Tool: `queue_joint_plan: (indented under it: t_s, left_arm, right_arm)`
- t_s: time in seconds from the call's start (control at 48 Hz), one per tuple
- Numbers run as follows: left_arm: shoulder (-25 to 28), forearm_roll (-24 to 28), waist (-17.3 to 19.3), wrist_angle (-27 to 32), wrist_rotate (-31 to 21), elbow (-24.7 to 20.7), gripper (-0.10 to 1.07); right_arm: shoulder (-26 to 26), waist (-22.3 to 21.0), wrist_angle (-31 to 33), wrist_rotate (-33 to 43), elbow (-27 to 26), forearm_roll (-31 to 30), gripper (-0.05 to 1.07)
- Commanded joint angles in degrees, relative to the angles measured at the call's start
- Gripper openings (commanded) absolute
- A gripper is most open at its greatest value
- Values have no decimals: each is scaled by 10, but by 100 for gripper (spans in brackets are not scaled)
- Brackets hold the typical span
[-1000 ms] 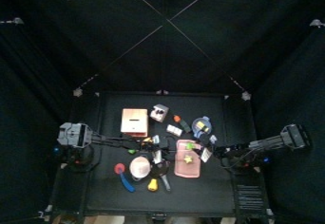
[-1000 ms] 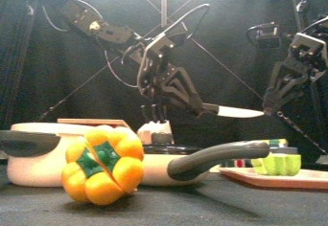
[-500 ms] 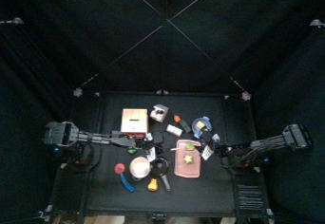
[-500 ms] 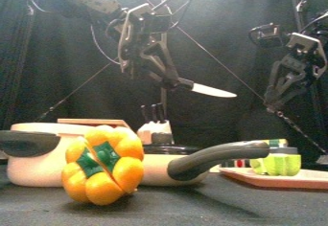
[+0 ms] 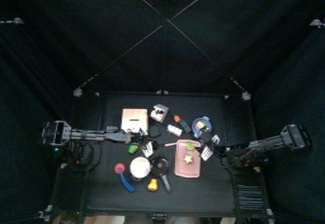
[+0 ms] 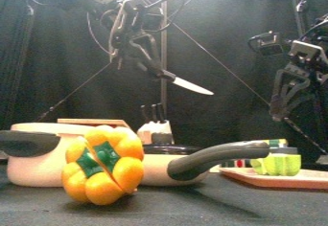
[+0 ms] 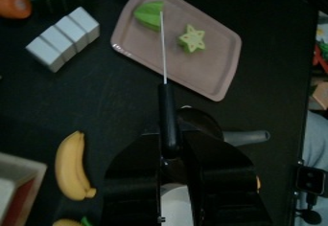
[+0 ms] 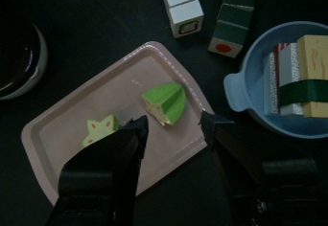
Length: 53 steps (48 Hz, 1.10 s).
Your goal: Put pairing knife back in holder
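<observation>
My left gripper [image 6: 136, 50] is shut on the paring knife's black handle [image 7: 164, 115] and holds it high above the table. The silver blade [image 6: 190, 84] slants down toward the right. In the left wrist view the blade [image 7: 164, 59] points over the pink board [image 7: 218, 67]. The holder [image 5: 133, 120], a white block, stands at the table's back, just beyond the left gripper. My right gripper [image 8: 174, 134] hangs open over the pink board [image 8: 77, 124], with nothing between its jaws.
A white pot [image 6: 38, 158] with a dark handle and a yellow bell pepper [image 6: 103, 163] stand at the front. The pink board carries a green slice [image 8: 167, 103] and a star piece [image 8: 103, 126]. A blue bowl [image 8: 289, 72], white blocks [image 7: 61, 38] and a banana [image 7: 75, 163] lie around.
The left arm has lifted the knife higher and drawn back to the left, and the blade now tilts downward. The right arm has barely moved.
</observation>
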Motion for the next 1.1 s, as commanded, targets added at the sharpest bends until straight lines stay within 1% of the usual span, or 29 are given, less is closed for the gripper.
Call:
queue_joint_plan:
  t_s: [0.0, 0.083, 0.104, 0.188, 0.208, 0.292, 0.375, 0.438, 0.542, 0.688, 0.812, 0.896, 0.979, 1.083]
  left_arm:
    - [-12, 53, 6, 45, -40, -26, 45]
    - [-8, 119, -1, 85, -88, -40, 45]
    - [-7, 146, -5, 99, -109, -44, 45]
    - [-7, 216, -13, 141, -166, -54, 45]
    - [-8, 238, -14, 156, -188, -55, 45]
    - [-11, 289, -13, 191, -254, -59, 45]
    - [-14, 332, -11, 218, -307, -61, 45]
    - [-15, 349, -11, 235, -318, -62, 45]
    - [-14, 335, -8, 248, -317, -65, 45]
    - [-8, 292, 28, 251, -316, -64, 45]
    - [-5, 272, 45, 252, -308, -65, 45]
    - [-2, 252, 60, 252, -293, -75, 45]
    - [4, 227, 79, 254, -271, -94, 45]
    - [17, 187, 89, 274, -214, -129, 45]
  right_arm:
    - [3, -1, -2, -1, -5, 2, 84]
    - [8, -2, -3, -1, -5, 2, 84]
    - [9, -2, -3, 0, -5, 2, 84]
    - [13, -3, -3, 1, -6, 2, 84]
    - [14, -4, -4, 1, -5, 3, 84]
    - [17, -5, -3, 1, -7, 3, 84]
    - [18, -5, -4, 0, -7, 3, 84]
    - [19, -7, -5, -1, -6, 3, 84]
    - [20, -10, -6, -1, -6, 3, 84]
    - [21, -13, -7, -1, -4, 3, 84]
    - [25, -16, -9, -1, -5, 3, 84]
    - [29, -18, -11, -2, -5, 3, 84]
    - [33, -22, -13, -2, -5, 3, 84]
    - [39, -25, -18, -2, -4, 3, 84]
